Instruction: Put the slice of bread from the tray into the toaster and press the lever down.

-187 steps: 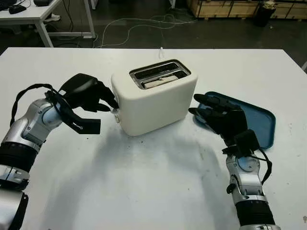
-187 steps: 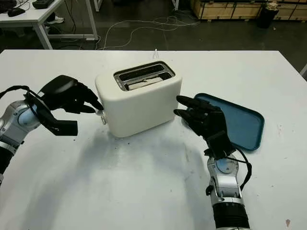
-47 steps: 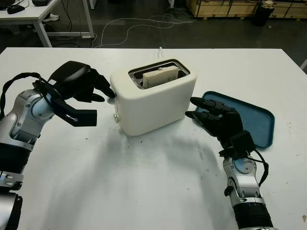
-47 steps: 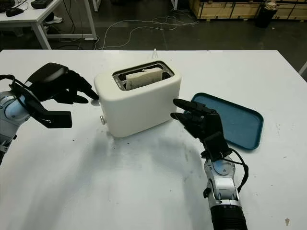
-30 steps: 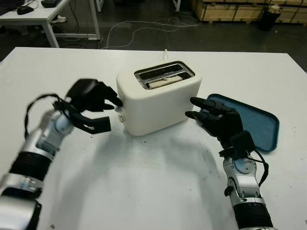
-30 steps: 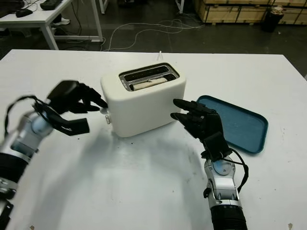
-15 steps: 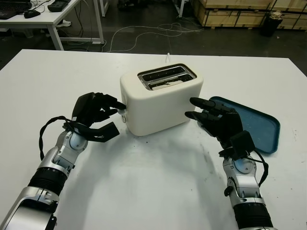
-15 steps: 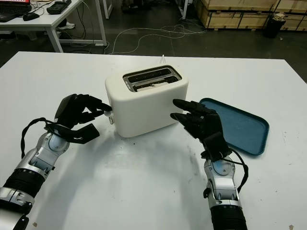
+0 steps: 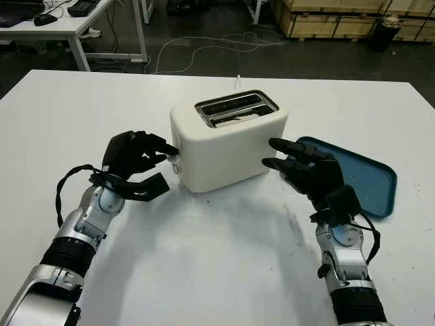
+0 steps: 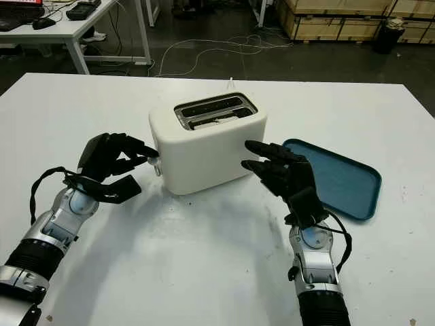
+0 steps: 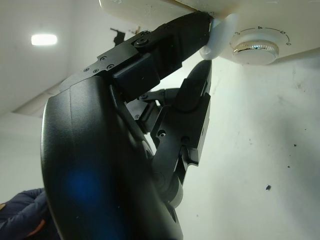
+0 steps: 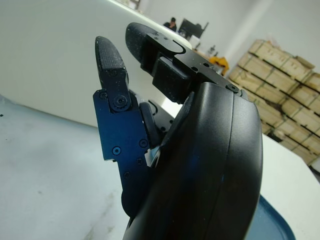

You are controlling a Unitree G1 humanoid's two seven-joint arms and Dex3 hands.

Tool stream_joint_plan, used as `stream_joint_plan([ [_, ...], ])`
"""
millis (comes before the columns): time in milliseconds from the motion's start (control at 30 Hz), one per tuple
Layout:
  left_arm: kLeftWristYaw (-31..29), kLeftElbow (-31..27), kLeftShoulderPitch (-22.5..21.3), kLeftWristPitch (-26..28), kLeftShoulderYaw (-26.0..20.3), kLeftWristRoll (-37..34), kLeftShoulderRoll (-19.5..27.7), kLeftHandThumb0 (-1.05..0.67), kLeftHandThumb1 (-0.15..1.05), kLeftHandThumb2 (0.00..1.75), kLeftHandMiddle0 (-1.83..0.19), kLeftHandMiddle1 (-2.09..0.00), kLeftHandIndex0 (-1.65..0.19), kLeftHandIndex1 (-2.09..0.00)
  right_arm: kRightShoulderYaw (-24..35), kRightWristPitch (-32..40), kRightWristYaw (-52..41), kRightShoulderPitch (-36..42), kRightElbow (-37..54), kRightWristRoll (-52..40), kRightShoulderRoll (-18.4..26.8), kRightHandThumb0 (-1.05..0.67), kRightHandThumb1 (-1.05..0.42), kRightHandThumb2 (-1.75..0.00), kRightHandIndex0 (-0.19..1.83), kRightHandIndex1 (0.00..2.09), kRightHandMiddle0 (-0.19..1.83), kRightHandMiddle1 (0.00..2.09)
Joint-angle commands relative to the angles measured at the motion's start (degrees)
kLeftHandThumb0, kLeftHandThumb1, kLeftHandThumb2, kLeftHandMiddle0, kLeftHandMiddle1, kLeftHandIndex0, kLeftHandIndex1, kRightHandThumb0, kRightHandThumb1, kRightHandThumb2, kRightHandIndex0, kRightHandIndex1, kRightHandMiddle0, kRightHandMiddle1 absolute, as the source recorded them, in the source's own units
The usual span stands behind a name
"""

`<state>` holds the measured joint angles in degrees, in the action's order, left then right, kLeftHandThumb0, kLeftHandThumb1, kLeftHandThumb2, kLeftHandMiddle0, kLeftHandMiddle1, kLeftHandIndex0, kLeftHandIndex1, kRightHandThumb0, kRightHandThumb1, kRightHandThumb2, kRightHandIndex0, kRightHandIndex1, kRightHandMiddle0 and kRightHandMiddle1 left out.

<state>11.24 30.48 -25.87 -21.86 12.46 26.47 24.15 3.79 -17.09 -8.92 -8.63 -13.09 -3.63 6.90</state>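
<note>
At the lever: the left hand (image 9: pixel 132 155) is against the toaster's (image 9: pixel 228 139) near end, its fingers (image 11: pixel 172 42) curled over the small white lever (image 11: pixel 218 41); the fingertips touch it from above, so the press runs straight down the end face.
Lever position: low on the end, just above the numbered dial (image 11: pixel 253 48); I judge it already near the bottom of its travel.
Bread: the slice of bread (image 9: pixel 233 117) sits sunk in the front slot, only its pale top edge showing; long axis along the slot.
Right hand: the right hand (image 9: pixel 307 170) is open, just beside the toaster's other end, between it and the tray (image 9: pixel 367 178).
Materials: toaster is smooth, cream, rounded, with a shiny metal slot rim; tray is flat blue plastic with a raised lip; tabletop (image 9: pixel 217 258) is matt white, lightly scuffed.
Nearer hand: the left.
</note>
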Motion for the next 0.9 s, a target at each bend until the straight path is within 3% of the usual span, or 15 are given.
stream_joint_plan([
  [0, -9.3, 1.3, 1.7, 1.0, 11.4, 4.4, -7.8, -0.13, 0.92, 0.05, -0.72, -1.35, -1.15, -0.01, 0.0, 0.3, 0.0, -0.1, -0.3, -0.2, -0.2, -0.48, -0.92, 0.0, 1.12, 0.16, 1.04, 0.0],
  [200, -6.4, 0.8, 3.7, 2.6, 10.8, 3.6, -10.0, -0.13, 0.91, 0.03, -0.75, -1.4, -1.18, -0.02, 0.1, 0.3, 0.0, 0.0, -0.3, -0.2, -0.1, -0.48, -0.91, 0.0, 1.12, 0.17, 1.05, 0.0],
  [300, -4.2, 4.0, 5.0, 5.0, 11.0, 3.5, -13.0, -0.07, 0.89, 0.01, -0.82, -1.13, -1.19, -0.03, 0.1, 0.3, -0.1, 0.0, -0.4, -0.1, 0.0, -0.49, -0.92, 0.0, 1.12, 0.17, 1.05, 0.0],
  [467, -0.7, 13.2, 5.3, 5.2, 12.3, 3.9, -16.4, -0.03, 0.83, 0.0, -0.87, -1.05, -1.22, -0.04, 0.3, 0.0, 0.0, 0.2, -0.5, 0.0, 0.3, -0.49, -0.92, 0.0, 1.11, 0.17, 1.05, 0.0],
  [567, 0.3, 16.6, 5.6, 5.6, 13.4, 4.0, -17.6, 0.02, 0.8, 0.0, -0.94, -0.91, -1.25, -0.05, 0.5, -0.2, -0.1, 0.2, -0.6, -0.2, 0.4, -0.48, -0.92, 0.0, 1.11, 0.17, 1.04, 0.0],
  [867, 2.2, 19.0, 6.3, 5.5, 14.0, 3.2, -18.2, -0.03, 0.81, 0.01, -0.93, -0.91, -1.25, -0.05, 0.4, 0.0, -0.2, -0.1, -0.9, -0.1, 0.4, -0.48, -0.92, 0.0, 1.11, 0.18, 1.04, 0.0],
])
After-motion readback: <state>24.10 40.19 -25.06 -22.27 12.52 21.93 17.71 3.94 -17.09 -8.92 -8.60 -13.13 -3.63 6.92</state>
